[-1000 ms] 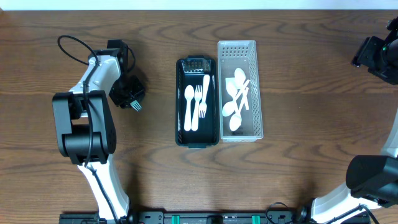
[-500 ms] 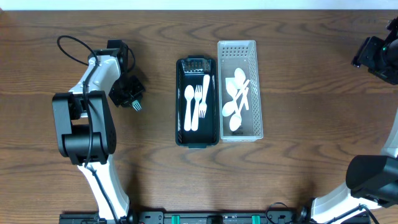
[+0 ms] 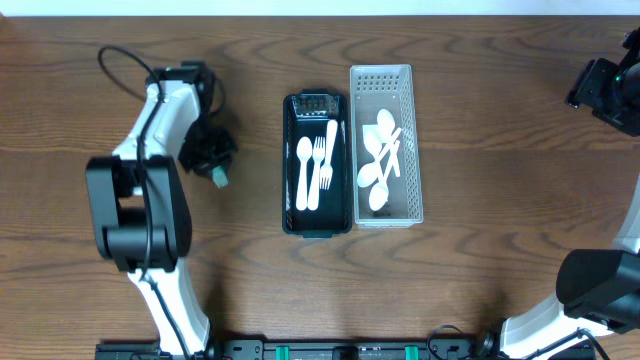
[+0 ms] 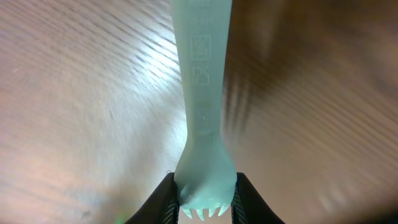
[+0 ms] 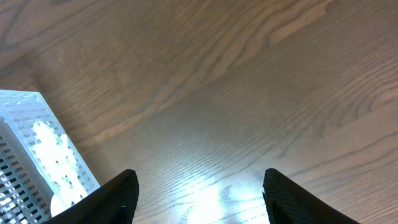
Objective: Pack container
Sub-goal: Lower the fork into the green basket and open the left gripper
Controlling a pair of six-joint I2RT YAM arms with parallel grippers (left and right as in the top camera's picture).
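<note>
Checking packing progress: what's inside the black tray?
The black tray holds a white spoon and white forks, overlapping so their count is unclear. Anything beneath them is hidden.

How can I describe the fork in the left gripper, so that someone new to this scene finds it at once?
Find the black tray in the middle of the table; the left gripper is to its left. The fork is pinched between its fingers near the tines. It alone is pale green and held, while the white cutlery lies in the tray and the white basket.

Grained wood table point(image 3: 480, 250), matt plastic fork point(image 4: 202, 93), perforated plastic basket point(image 3: 383, 76)
</note>
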